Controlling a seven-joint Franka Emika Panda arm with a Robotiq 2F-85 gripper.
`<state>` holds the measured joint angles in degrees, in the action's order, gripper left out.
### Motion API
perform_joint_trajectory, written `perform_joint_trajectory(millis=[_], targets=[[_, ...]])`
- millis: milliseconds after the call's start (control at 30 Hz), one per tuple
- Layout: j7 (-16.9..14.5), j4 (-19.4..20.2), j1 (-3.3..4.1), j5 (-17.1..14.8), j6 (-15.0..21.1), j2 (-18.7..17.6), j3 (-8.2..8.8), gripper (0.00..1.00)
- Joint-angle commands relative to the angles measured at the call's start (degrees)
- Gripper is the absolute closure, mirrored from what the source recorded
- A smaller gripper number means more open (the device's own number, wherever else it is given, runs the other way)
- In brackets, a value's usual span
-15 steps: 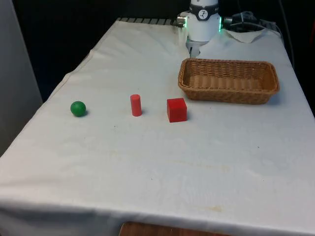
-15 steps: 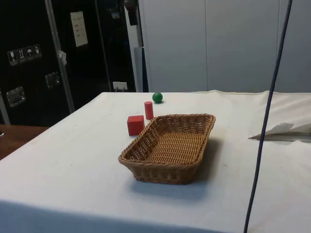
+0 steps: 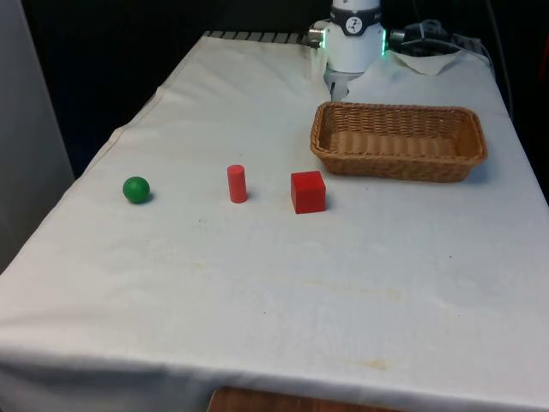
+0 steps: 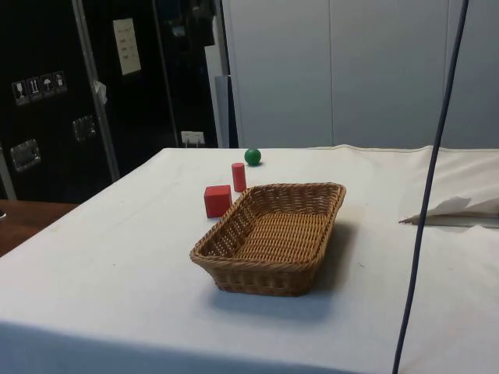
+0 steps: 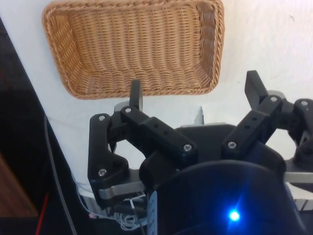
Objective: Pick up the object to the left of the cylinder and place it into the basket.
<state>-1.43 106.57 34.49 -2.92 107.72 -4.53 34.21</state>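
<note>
Three small wooden pieces sit in a row on the white-clothed table (image 3: pixel 257 292), and against the frames from half a second back we find none of them shifted. The woven wicker basket (image 3: pixel 399 163) is likewise where it was. We read this as the task not yet begun: no approach, no contact.

The black two-finger hand (image 5: pixel 193 95) hangs above the basket's end, its fingers (image 5: pixel 135 95) spread well apart with nothing between them.

Our target, judged from the task line, is the small green ball (image 3: pixel 135 190). It lies towards the front view's left of the upright red cylinder (image 3: pixel 237 184), well apart from it. The red cube (image 3: pixel 308 191) sits on the cylinder's other side, nearer the basket. In the side view the ball (image 4: pixel 253 157) is farthest from the camera, just past the cylinder (image 4: pixel 238 177) and the cube (image 4: pixel 217 201).

The ball looks smooth, round, matte green, resting free on the cloth. We expect it could roll if nudged off-centre.
</note>
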Motion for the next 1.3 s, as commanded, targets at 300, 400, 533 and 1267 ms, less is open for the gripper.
perform_joint_trajectory(millis=[300, 400, 533, 1267], targets=[[0.57, 0.69, 0.06, -0.52, 3.78, -1.15, -0.92, 0.0], [0.4, 0.69, 0.0, -0.4, 3.72, -1.55, -1.03, 0.0], [0.46, 2.98, 0.0, -0.86, 7.91, -2.01, -1.32, 0.0], [-0.52, 9.17, 0.0, -0.52, 19.08, -4.53, -1.55, 0.0]])
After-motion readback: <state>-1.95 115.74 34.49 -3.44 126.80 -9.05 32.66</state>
